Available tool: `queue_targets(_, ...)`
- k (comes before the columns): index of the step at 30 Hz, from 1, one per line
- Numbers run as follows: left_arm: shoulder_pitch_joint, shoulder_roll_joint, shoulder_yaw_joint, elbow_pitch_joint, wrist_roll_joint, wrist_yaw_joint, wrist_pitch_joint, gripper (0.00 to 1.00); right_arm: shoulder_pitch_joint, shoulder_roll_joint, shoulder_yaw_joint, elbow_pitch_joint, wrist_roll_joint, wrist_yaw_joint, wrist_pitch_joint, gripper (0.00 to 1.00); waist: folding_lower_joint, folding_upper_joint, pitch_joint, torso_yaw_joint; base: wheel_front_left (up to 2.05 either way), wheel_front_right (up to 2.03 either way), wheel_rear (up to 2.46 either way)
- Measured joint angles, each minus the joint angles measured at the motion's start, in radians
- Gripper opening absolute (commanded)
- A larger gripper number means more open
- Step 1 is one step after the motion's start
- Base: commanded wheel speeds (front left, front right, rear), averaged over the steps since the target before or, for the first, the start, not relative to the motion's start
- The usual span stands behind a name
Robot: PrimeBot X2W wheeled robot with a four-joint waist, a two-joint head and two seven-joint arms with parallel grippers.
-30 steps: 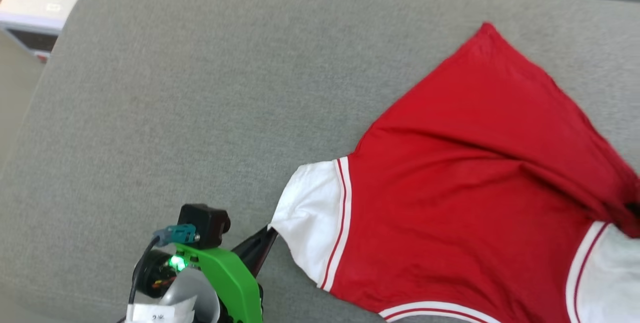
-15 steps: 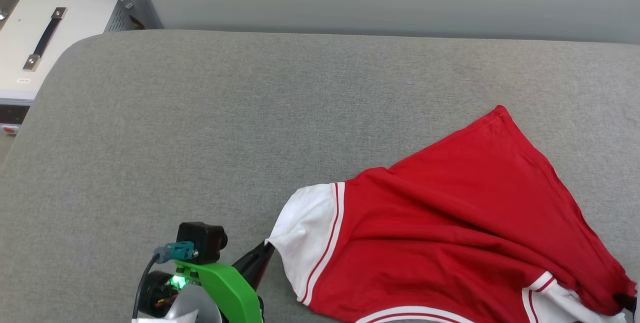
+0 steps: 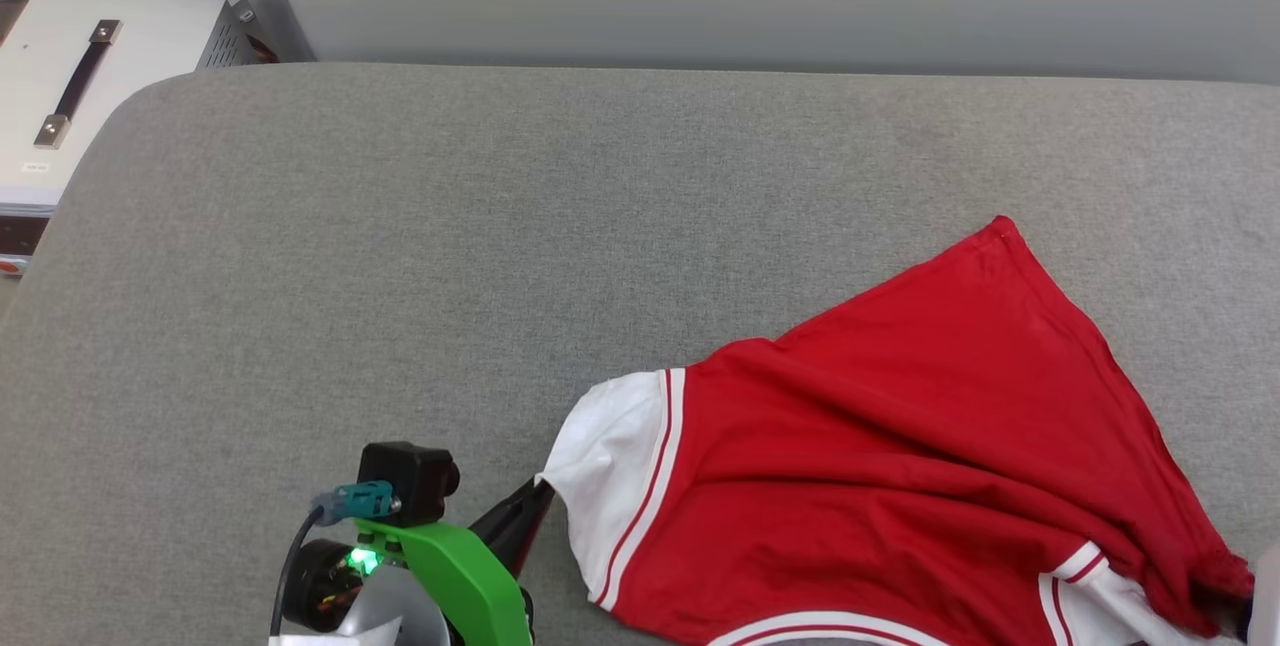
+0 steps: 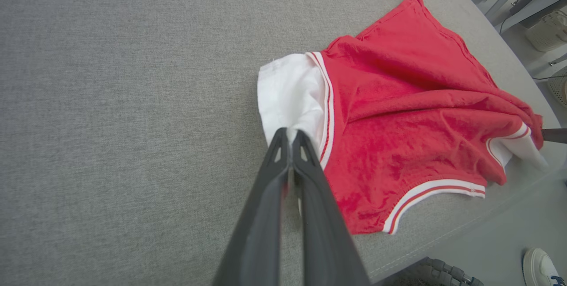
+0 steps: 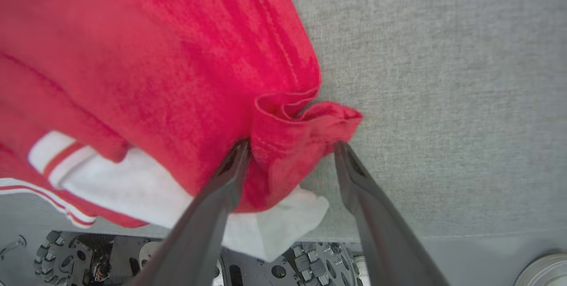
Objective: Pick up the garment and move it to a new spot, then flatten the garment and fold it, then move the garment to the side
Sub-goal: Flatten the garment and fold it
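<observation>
Lower right of head frame, on surface [image 3: 450, 226]: garment [image 3: 900, 466], rumpled. Left end effector [image 4: 290, 137] pinching white sleeve [image 4: 288, 95]; right end effector [image 5: 292, 148] spread astride a red bunch of it. Step, by judgement: flattening. Next: closing right, then drawing both apart to tauten.

Bright, even light; wrist views blurred near, perhaps edge-warped.

Left fingers [image 4: 268, 202] pinched together, right fingers [image 5: 212, 210] apart
</observation>
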Motion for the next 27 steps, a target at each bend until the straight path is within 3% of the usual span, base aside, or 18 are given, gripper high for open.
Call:
queue_targets(16, -0.039, 0.003, -0.006, -0.072, 0.021, 0.001, 0.0, 0.0, -0.205, -0.108, 0.048, -0.211, 0.057, 0.0, 0.148, 1.0, 0.0, 0.0, 0.034, 0.033, 0.0, 0.0, 0.0)
queue_targets(27, -0.103, -0.006, -0.025, -0.118, 0.046, -0.002, 0.0, 0.0, -0.493, -0.139, 0.168, -0.12, 0.005, 0.0, 0.23, 1.0, 0.0, 0.0, 0.153, 0.104, 0.0, 0.0, 0.0)
